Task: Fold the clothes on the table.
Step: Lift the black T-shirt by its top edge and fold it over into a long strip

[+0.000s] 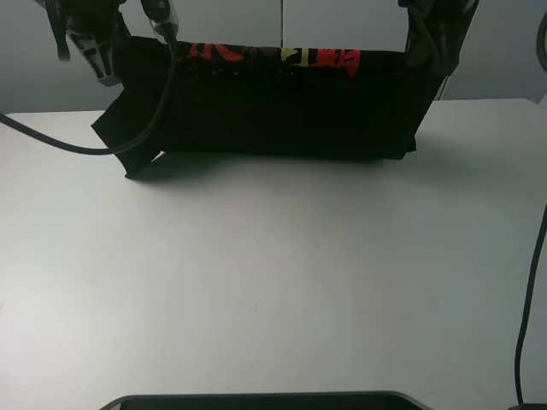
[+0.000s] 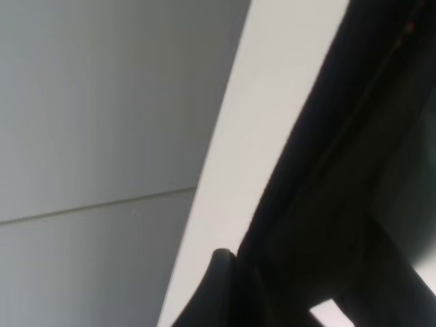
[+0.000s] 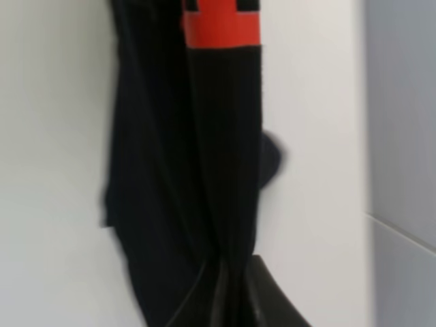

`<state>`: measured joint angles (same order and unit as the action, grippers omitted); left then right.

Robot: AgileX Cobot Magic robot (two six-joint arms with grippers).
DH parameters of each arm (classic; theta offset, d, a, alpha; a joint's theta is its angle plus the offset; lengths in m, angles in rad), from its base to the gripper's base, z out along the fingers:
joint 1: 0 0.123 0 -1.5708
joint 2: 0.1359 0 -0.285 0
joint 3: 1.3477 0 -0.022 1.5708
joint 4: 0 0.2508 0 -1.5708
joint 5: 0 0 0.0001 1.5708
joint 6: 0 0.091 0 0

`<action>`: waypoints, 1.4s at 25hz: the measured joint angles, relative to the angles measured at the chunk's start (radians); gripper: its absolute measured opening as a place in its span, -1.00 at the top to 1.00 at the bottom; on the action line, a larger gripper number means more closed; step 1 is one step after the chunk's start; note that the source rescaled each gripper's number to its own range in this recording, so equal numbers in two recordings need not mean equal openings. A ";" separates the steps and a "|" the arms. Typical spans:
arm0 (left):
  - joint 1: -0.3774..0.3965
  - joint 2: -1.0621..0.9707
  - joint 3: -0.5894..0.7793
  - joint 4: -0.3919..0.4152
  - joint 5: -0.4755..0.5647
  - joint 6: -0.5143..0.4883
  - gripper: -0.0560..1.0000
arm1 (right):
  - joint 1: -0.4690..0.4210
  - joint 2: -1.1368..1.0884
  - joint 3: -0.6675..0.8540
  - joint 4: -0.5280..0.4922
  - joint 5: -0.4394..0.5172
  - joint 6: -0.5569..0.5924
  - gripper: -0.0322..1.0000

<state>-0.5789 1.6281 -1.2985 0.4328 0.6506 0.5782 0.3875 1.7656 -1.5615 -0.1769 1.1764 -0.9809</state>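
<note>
The black T-shirt (image 1: 282, 111) hangs stretched between my two grippers at the far side of the white table (image 1: 273, 282). Red and yellow characters (image 1: 291, 55) show along its top fold. Its lower edge hangs just above the table and a sleeve (image 1: 120, 137) droops at the left. My left gripper (image 1: 107, 55) is shut on the shirt's upper left corner. My right gripper (image 1: 427, 55) is shut on its upper right corner. In the left wrist view the black cloth (image 2: 354, 170) runs into the left gripper (image 2: 238, 279). In the right wrist view the cloth (image 3: 177, 170), with a red print (image 3: 221, 27), gathers into the right gripper (image 3: 231, 293).
A black cable (image 1: 51, 141) loops over the table's far left, and another cable (image 1: 530, 299) hangs along the right edge. A dark rounded object (image 1: 256, 401) sits at the front edge. A grey wall (image 1: 256, 21) stands behind the table.
</note>
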 joint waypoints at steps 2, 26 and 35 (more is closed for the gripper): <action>0.000 -0.028 0.038 -0.013 0.019 0.000 0.89 | 0.000 -0.001 0.000 0.047 0.030 -0.003 0.94; 0.000 -0.343 0.428 -0.249 0.098 0.003 0.89 | 0.199 -0.256 0.503 0.139 -0.039 0.104 0.94; 0.000 -0.346 0.440 -0.082 -0.055 -0.277 0.89 | 0.199 -0.260 0.518 -0.044 -0.317 0.373 0.94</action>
<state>-0.5789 1.2819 -0.8583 0.3508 0.5952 0.3015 0.5869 1.5060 -1.0439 -0.2213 0.8589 -0.6084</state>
